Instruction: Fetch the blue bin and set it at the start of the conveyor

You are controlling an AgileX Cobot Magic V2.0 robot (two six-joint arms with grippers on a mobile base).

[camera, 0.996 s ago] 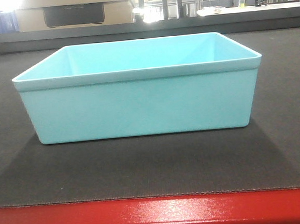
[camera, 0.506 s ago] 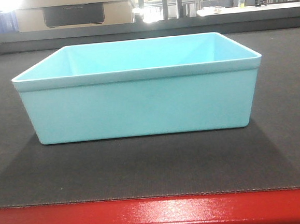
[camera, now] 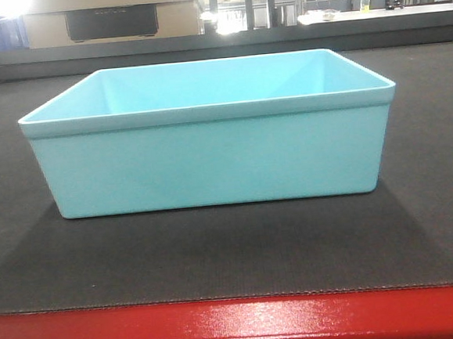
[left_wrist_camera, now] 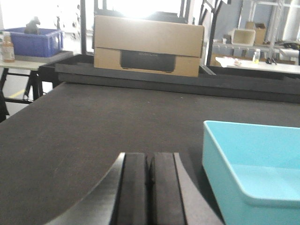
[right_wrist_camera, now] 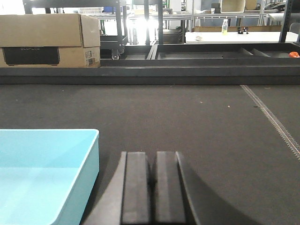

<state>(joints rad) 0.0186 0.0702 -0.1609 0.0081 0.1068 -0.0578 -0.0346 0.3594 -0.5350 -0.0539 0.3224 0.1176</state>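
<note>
The pale turquoise blue bin stands upright and empty on the dark ribbed belt of the conveyor start, just behind its glossy red front edge. No gripper shows in the front view. In the left wrist view my left gripper is shut with nothing in it, left of the blue bin and apart from its wall. In the right wrist view my right gripper is shut and empty too, right of the blue bin, a small gap away.
A cardboard box stands behind the belt's far rail. A dark blue crate sits on a table at the far left. A belt seam runs down the right side. Shelving and tables fill the background.
</note>
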